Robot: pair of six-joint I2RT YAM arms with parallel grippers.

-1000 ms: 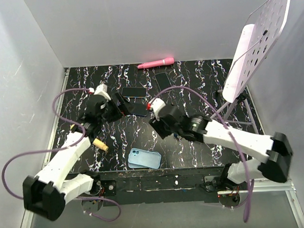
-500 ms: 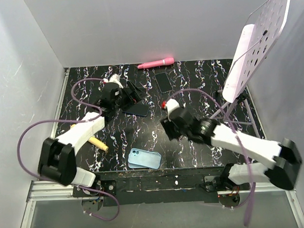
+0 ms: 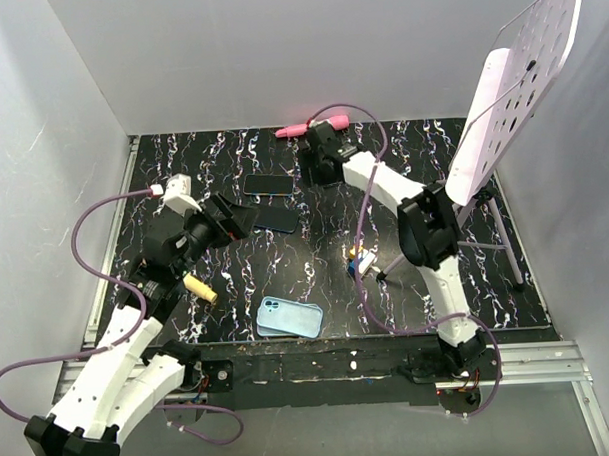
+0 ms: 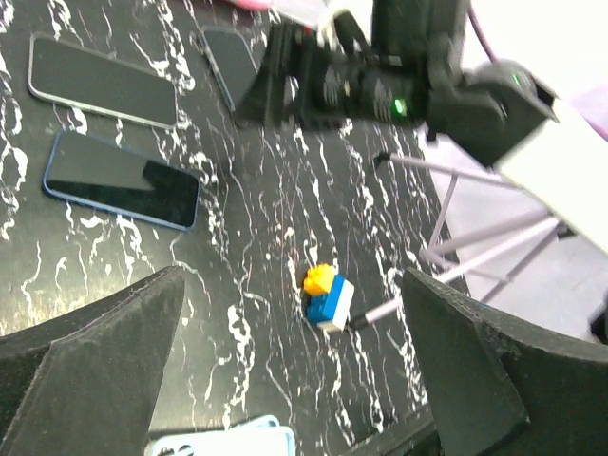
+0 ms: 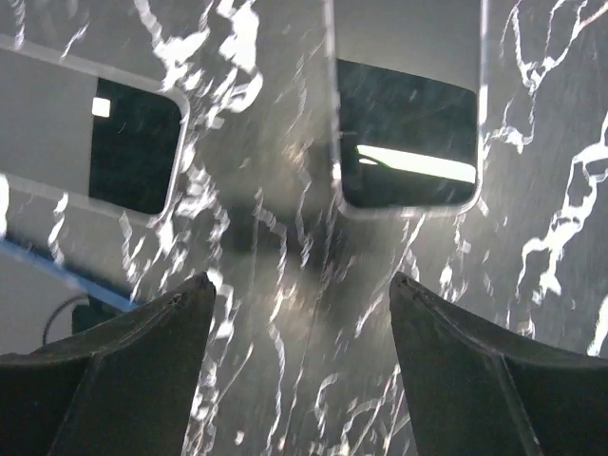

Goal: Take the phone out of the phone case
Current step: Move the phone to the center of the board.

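A light blue phone case (image 3: pixel 289 317) lies back-up near the front edge; its corner shows in the left wrist view (image 4: pixel 228 442). A phone with a dark blue rim (image 3: pixel 277 220) lies mid-table, also in the left wrist view (image 4: pixel 122 193). A bare black phone (image 3: pixel 270 184) lies behind it. My left gripper (image 3: pixel 242 222) is open and empty, just left of the blue-rimmed phone. My right gripper (image 3: pixel 322 167) is open and empty, low over a third phone (image 5: pixel 408 133) at the back. The right wrist view also shows the bare phone (image 5: pixel 95 138) on the left.
A yellow-blue-white brick stack (image 3: pixel 361 261) sits right of centre, also in the left wrist view (image 4: pixel 328 293). A yellow peg (image 3: pixel 199 289) lies at the left. A pink object (image 3: pixel 301 129) lies by the back wall. A perforated white stand (image 3: pixel 501 111) rises at the right.
My right arm has swung from mid-table out to the back, over the far phone. My left arm has risen a little.
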